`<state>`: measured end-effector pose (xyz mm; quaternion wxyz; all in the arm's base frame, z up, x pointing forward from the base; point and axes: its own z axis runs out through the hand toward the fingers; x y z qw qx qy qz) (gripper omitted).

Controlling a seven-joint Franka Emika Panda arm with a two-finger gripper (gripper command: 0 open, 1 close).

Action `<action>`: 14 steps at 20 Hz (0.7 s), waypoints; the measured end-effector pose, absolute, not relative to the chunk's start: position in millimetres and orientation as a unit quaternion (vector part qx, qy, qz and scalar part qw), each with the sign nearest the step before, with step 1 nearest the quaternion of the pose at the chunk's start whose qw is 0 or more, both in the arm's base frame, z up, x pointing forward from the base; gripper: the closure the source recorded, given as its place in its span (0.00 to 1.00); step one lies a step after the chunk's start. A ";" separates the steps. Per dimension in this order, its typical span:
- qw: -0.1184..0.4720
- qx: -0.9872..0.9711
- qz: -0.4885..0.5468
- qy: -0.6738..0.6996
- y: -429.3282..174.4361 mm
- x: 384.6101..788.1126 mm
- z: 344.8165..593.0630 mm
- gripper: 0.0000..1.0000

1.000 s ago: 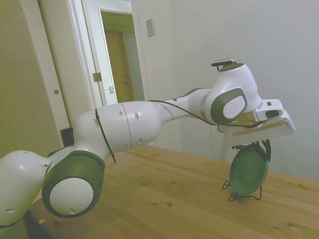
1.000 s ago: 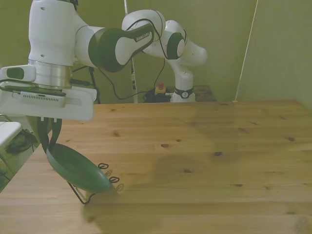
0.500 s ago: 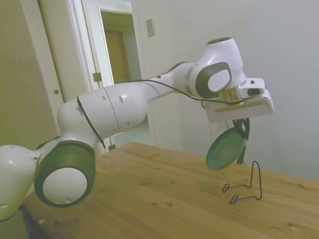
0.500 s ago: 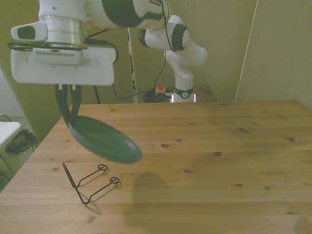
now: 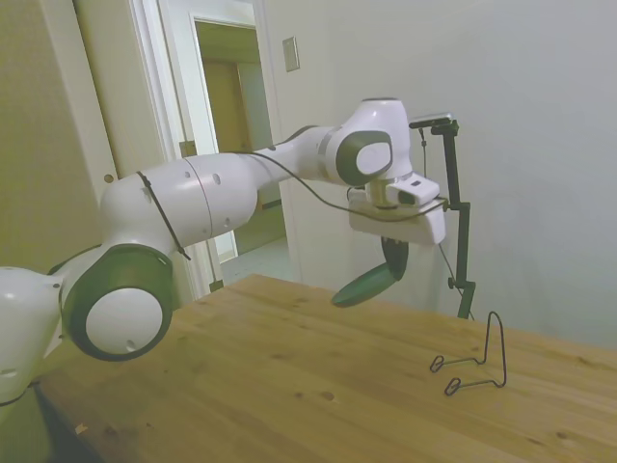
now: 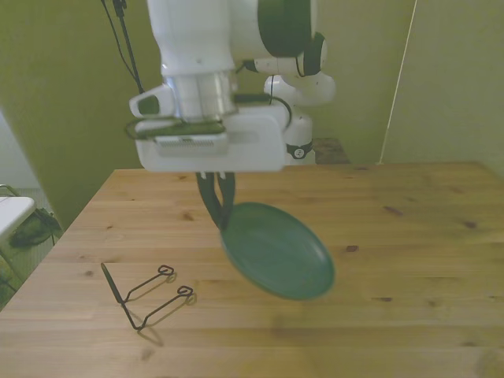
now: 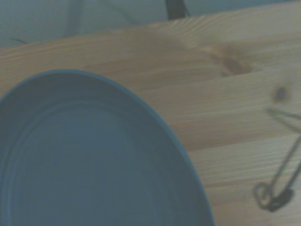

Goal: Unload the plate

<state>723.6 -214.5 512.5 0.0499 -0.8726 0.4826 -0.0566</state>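
I have the gripper (image 6: 216, 206) clamped narrow on the rim of the plate (image 6: 277, 250), its two dark fingers (image 6: 211, 197) pinching the edge nearest the arm so that the dish hangs below and slopes away from them. The plate is in the air, clear of the wooden table (image 6: 409, 236); in the side view the plate (image 5: 368, 285) shows as a thin tilted green sliver under the gripper (image 5: 394, 262), with open space between it and the boards. From the front I see its concave face turned up and toward the camera, the raised rim a slightly lighter band around a plain matte hollow. The black wire stand (image 6: 146, 294) sits on the table with nothing in it, well apart from the plate and toward the front view's left of it; its two looped feet lie flat on the wood and its back prong tilts up. In the side view the wire stand (image 5: 477, 359) stands beyond the plate, farther from the arm's base. Through the wrist camera the plate (image 7: 89, 160) fills the lower left of the picture, blurred and bluish, with faint concentric rings inside the rim, and one looped foot of the stand (image 7: 275, 190) lies on the table (image 7: 202, 84) beside it.
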 end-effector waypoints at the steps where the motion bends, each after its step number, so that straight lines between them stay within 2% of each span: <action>1: 0.051 -0.873 -0.055 0.483 -207.0 728.6 496.9 1.00; 4: 0.053 -0.874 -0.050 0.480 -196.3 734.3 452.3 1.00; 7: 0.052 -0.874 -0.044 0.481 -195.4 726.5 422.7 1.00; 10: 0.047 -0.871 -0.040 0.487 -197.5 711.1 407.0 1.00; 14: 0.033 -0.867 -0.039 0.496 -211.6 697.1 399.2 1.00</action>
